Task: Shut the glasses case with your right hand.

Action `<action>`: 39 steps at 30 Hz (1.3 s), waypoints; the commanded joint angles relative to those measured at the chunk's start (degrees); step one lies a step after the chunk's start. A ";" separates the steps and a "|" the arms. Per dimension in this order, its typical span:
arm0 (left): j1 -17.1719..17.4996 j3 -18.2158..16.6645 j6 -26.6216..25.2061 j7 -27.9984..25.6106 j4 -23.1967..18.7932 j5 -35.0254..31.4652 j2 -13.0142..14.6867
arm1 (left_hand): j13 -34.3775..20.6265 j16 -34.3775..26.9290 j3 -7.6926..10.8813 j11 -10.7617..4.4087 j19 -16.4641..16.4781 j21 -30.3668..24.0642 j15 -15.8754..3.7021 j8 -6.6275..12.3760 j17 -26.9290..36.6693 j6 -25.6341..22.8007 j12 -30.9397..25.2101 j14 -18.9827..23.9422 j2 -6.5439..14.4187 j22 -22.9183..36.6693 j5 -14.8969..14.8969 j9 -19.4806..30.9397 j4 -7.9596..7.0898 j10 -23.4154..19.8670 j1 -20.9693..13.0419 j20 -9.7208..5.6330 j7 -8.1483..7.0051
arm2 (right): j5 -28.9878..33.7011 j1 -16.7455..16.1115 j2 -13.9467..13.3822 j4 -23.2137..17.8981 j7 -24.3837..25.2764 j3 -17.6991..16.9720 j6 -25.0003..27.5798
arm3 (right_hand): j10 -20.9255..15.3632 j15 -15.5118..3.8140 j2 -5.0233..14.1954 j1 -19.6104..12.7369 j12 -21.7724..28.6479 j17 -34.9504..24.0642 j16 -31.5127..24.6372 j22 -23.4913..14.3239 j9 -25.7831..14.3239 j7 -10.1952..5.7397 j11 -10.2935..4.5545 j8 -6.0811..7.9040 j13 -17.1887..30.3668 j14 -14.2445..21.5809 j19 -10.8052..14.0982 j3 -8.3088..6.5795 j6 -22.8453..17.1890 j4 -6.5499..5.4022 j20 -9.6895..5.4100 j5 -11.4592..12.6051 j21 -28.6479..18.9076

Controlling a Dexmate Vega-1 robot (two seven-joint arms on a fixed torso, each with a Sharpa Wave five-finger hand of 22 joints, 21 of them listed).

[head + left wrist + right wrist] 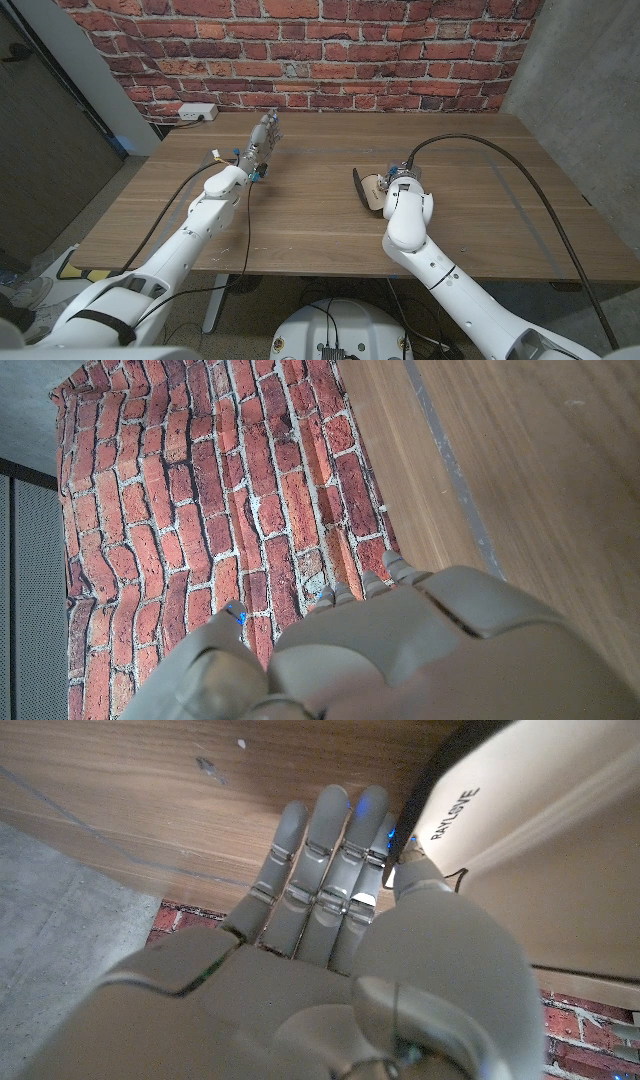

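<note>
The glasses case lies open at the middle of the table, black outside with a beige lining. My right hand sits right beside it on its right, mostly hidden under the wrist. In the right wrist view the beige lining with printed lettering stands next to my right hand. Its fingers are stretched straight along the case's black edge and pinch it with the thumb. My left hand stands at the far left of the table with straight fingers, holding nothing, and its fingertips point at the brick wall.
A white power strip lies at the table's back left edge under the brick wall. A black cable arcs over the right side of the table to my right wrist. A grey concrete wall stands on the right.
</note>
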State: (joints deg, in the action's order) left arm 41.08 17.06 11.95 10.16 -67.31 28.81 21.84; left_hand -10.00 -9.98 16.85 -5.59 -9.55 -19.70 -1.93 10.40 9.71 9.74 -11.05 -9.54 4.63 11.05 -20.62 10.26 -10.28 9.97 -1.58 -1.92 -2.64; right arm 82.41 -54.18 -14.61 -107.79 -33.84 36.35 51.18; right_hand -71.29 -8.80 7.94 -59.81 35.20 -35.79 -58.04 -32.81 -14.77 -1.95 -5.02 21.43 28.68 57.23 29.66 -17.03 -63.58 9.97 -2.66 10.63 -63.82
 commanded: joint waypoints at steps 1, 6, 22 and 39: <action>-0.71 0.43 0.20 0.11 0.76 0.02 -0.33 | -0.33 -0.35 -0.25 -0.07 -5.72 0.07 -2.22 0.27 0.33 12.87 -0.17 -10.94 4.64 0.15 -0.31 0.10 0.01 10.15 0.04 -2.54 0.05 | -0.99 -3.25 1.32 -0.22 8.73 -2.81 -4.34 | -0.34 -4.15 0.46 -1.23 0.42 -0.67 -0.74 0.16 -0.54 0.27 -0.09 0.35 0.64 0.64 0.18 -0.59 -0.06 -0.20 -3.02 0.12 -0.71; -0.80 0.66 0.28 0.16 0.85 0.01 -0.46 | -0.33 -0.35 -0.26 -0.07 -5.69 0.09 -2.23 0.28 0.33 12.86 -0.18 -10.94 4.63 0.15 -0.31 0.10 0.02 10.13 0.04 -2.58 0.07 | -4.39 -6.03 1.75 -0.91 18.63 -4.44 -6.44 | -0.32 -4.19 0.39 -1.57 0.60 -0.88 -0.76 0.41 -0.90 0.31 -0.12 0.49 1.15 0.60 -0.01 -0.64 -0.05 -0.33 -3.19 0.06 -1.10; -0.53 1.07 3.70 0.75 0.48 -0.80 -1.17 | -0.36 -1.90 -0.03 0.14 -1.00 -1.09 -2.27 1.60 0.12 7.77 -1.76 -2.15 2.37 -0.15 -0.05 0.11 2.78 4.29 -3.53 -2.86 -0.10 | -11.17 -9.73 2.84 -0.95 37.38 -6.80 -10.34 | -0.69 -4.22 0.25 -1.97 0.58 -1.49 -0.51 1.11 -1.36 0.37 -0.21 0.61 1.34 0.63 -0.26 -0.76 -0.16 -0.78 -3.64 0.01 -2.23; -0.21 2.14 1.77 3.73 -4.62 -2.34 1.07 | -1.20 -2.71 1.12 2.70 4.32 -2.08 -0.69 4.34 1.09 -7.19 -4.01 13.37 -2.76 0.22 5.89 0.82 13.24 -11.19 -18.37 0.41 1.62 | -18.36 -11.42 3.59 -0.70 50.85 -8.59 -15.96 | -0.94 -4.22 -0.04 -2.21 0.64 -2.13 -0.32 1.76 -1.59 0.37 -0.40 0.64 1.68 1.06 -0.50 -0.82 -0.35 -1.00 -3.86 0.05 -3.30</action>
State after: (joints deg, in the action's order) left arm 40.69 18.40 15.21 12.17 -68.89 27.87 21.33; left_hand -10.99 -12.37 17.88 -3.44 -5.72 -21.27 -2.05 14.42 10.50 3.40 -14.84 2.94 2.24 11.06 -15.13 10.82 2.34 -0.41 -18.91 -2.04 -1.54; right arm 68.20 -64.54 -11.53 -108.72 9.39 28.83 38.35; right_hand -72.00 -9.00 7.44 -61.06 35.42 -37.71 -58.51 -31.06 -16.12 -1.61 -5.15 21.66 30.14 57.66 29.42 -17.64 -63.23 9.30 -2.88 10.42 -66.76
